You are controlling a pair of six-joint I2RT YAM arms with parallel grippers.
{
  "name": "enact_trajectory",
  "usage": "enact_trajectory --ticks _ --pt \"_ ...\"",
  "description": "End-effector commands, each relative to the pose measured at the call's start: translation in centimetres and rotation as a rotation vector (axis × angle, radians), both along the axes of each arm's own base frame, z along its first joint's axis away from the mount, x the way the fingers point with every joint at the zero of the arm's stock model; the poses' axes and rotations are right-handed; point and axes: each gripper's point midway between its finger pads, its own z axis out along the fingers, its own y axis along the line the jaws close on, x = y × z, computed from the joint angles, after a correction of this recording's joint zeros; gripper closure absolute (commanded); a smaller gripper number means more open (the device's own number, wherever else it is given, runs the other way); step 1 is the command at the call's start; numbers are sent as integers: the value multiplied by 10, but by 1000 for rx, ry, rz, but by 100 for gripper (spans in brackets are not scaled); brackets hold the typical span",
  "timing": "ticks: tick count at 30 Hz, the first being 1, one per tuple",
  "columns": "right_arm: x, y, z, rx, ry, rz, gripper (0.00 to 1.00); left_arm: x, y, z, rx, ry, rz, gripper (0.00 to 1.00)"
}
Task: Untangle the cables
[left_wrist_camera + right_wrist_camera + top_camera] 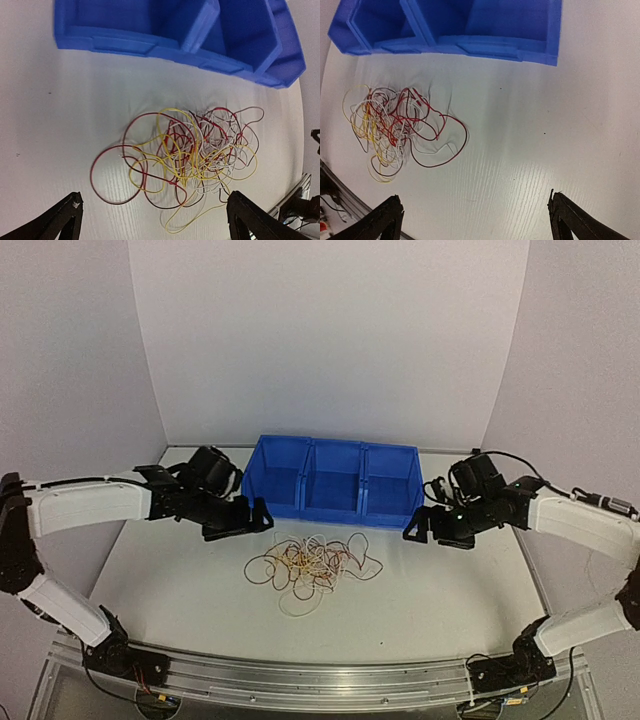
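Left gripper [260, 519] and right gripper [414, 531] both gape empty. The cables [308, 565] lie clumped below, between them — pinching several strands together would likely drag the whole knot tighter.

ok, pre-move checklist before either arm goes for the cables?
1. Left gripper open and empty: ok.
2. Right gripper open and empty: ok.
3. Cables in view from all three cameras: ok.
4. Cables apart from the bins: ok, bare table lies between them.
5. Outer loop to pick: ok, a dark red loop sticks out of the pile.
6. Free ends located: cannot tell, the wires are too thin.
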Motion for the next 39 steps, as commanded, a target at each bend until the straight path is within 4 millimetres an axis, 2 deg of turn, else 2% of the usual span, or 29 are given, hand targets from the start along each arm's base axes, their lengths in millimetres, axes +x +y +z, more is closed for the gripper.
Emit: enact_trajectory --ticks 1,6,10,14,19,21,24,27,29,30,31,33,35,37,39 --pt "6 18 -9 -245 -118 171 2 8 -72 7 39 -100 -127 0" --pt "14 52 -34 -276 -133 332 10 9 -129 -15 103 -95 -203 0" --pt "30 82 -44 -240 -175 415 12 14 -147 -37 160 -77 -206 0" --pt "46 110 -51 -193 -211 483 16 22 -144 -60 236 -50 -157 0" --pt "64 129 -62 -196 -218 518 24 24 -141 -80 285 -21 -129 6" --pt "66 136 -68 -182 -203 535 29 23 -142 -90 287 -4 -133 11" --pt "67 143 -75 -164 -185 548 38 21 -142 -101 297 13 -133 25" --pt "68 146 -79 -154 -171 546 48 20 -139 -106 306 23 -124 39" --pt "67 148 -79 -140 -161 540 69 20 -139 -106 295 19 -119 44" --pt "67 148 -79 -137 -157 531 89 20 -138 -104 287 15 -116 48" --pt "67 146 -78 -137 -155 515 98 20 -137 -103 283 11 -110 52" --pt "69 139 -72 -150 -165 467 100 19 -133 -102 277 5 -89 64" --pt "69 123 -60 -180 -190 395 100 19 -126 -101 286 -1 -64 73" --pt "68 101 -45 -220 -229 297 100 20 -116 -101 303 -7 -30 78" --pt "64 69 -22 -279 -289 190 100 19 -106 -104 324 -1 10 83"
